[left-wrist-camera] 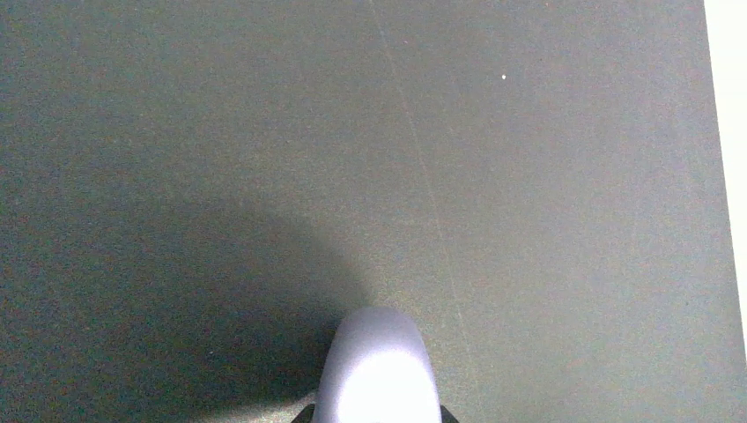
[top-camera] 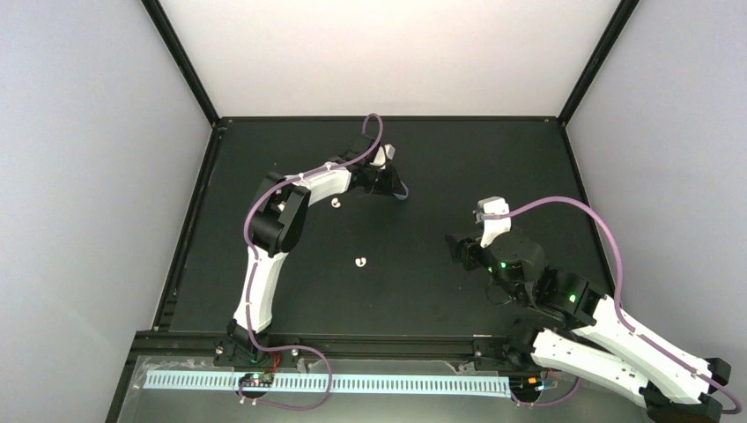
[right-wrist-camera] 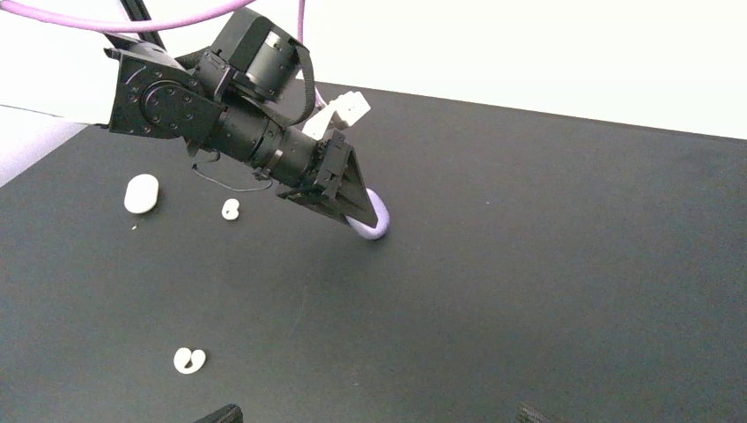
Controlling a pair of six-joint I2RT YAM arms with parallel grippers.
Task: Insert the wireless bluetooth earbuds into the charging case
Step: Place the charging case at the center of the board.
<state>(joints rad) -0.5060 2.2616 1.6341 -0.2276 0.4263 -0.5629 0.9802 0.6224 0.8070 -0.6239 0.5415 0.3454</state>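
Observation:
My left gripper [right-wrist-camera: 352,204] reaches to the back middle of the mat and is shut on a lilac charging case [right-wrist-camera: 377,222], which rests low against the mat. In the left wrist view the rounded case [left-wrist-camera: 379,361] fills the gap between the jaws. Two white earbuds lie loose: one [right-wrist-camera: 231,209] just left of that gripper, one [right-wrist-camera: 188,359] nearer me. From above they show as the far earbud [top-camera: 335,204] and the near earbud [top-camera: 358,262]. My right gripper [right-wrist-camera: 374,414] hovers open and empty over the mat, to the right of the near earbud. No lilac earbuds show.
A white oval case [right-wrist-camera: 141,193] lies on the mat left of the far earbud. The black mat [top-camera: 440,159] is bordered by a black frame and white walls. The left arm [top-camera: 282,220] and its purple cable arch over the left half.

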